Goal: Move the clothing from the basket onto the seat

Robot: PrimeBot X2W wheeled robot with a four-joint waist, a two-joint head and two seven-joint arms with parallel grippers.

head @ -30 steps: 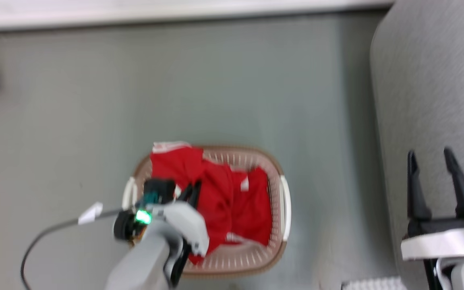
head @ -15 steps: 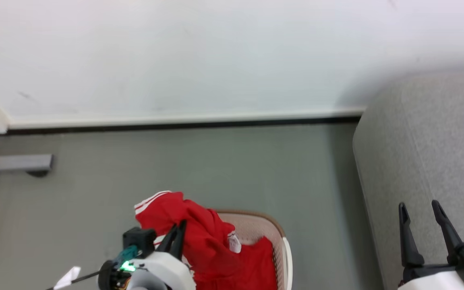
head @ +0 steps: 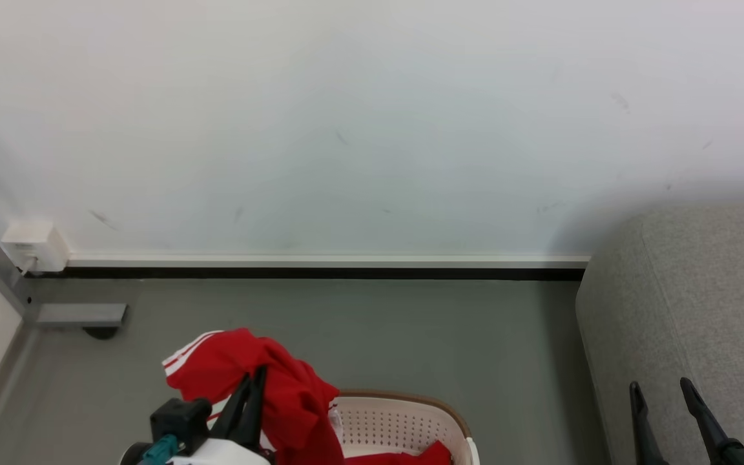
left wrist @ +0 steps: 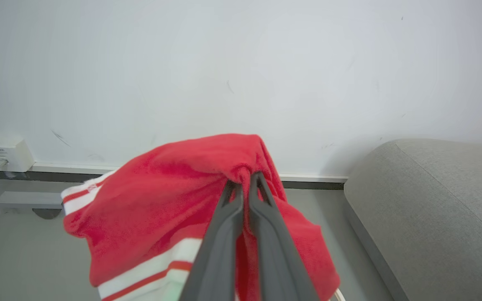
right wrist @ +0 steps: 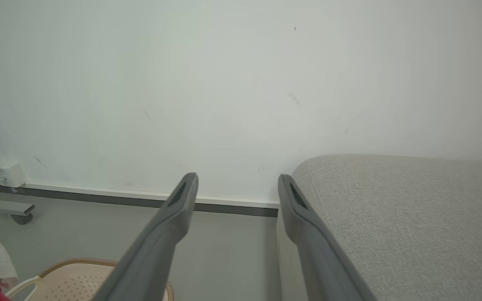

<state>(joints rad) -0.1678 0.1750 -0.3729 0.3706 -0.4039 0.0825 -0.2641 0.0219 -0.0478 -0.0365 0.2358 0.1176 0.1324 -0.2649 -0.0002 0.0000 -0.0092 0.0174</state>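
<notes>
Nearest the camera, the left gripper (head: 257, 373) has its fingers pressed together on a pinch of a red garment (head: 281, 381). In the left wrist view the two dark fingers (left wrist: 224, 234) meet at a bunched fold of the red cloth (left wrist: 161, 188), which drapes down on both sides of them, with white striped trim at its left edge and lower part. In the head view this garment hangs above the left end of the basket (head: 398, 420), its lower part dropping towards the inside. A second red garment (head: 411, 455) lies in the cream perforated basket, only its top edge showing at the bottom of the head view. The right gripper (head: 660, 385) stands at the lower right with its fingers spread wide and nothing between them. The right wrist view shows them (right wrist: 237, 179) parted, with only floor, wall and a strip of the sofa's edge showing between them.

Beside the basket on the right, a little apart from it, the light grey sofa (head: 701, 290) rises with a rounded edge and a textured weave; no clothing lies on the part that shows. The grey floor (head: 411, 336) is smooth and runs back to a dark strip under a white baseboard (head: 320, 261). At the far left a grey metal foot bar (head: 78, 314) rests on the floor, and a small white box (head: 33, 247) sits on the wall above it. The white wall (head: 372, 129) carries a few faint scuff marks.
</notes>
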